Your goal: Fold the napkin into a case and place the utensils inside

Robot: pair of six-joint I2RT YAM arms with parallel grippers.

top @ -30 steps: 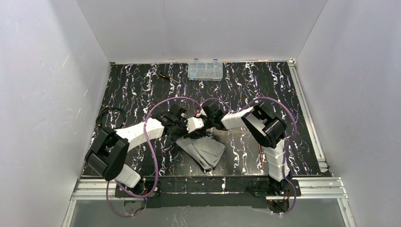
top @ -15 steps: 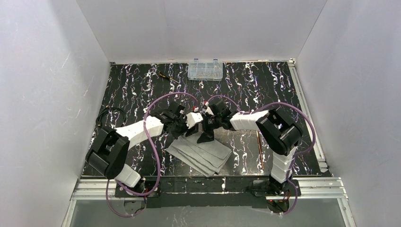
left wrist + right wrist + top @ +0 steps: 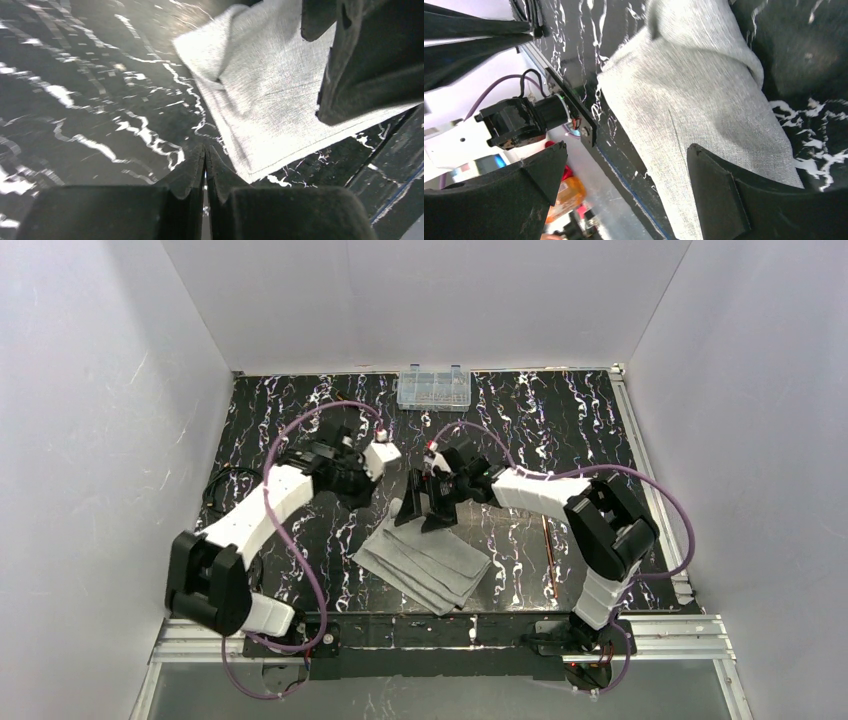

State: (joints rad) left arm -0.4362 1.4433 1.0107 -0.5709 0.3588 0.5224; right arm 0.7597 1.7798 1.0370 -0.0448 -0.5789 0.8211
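Lying folded beneath the spread right gripper (image 3: 421, 514), the napkin (image 3: 430, 565), apart from the pressed-together left gripper (image 3: 205, 150).

Table (image 3: 580, 440): black top with white marble veining and metal rails along the near and right edges. On it I count:
- napkin (image 3: 425, 565), light grey, folded in stepped layers, lying aslant at the front middle
- utensils (image 3: 548, 555), thin copper pieces to the right of the napkin, not touching it
- clear compartment box (image 3: 433, 387), middle of the far edge
- screwdriver (image 3: 352, 401), near the box on its left
- black cable loop (image 3: 215, 495), left edge
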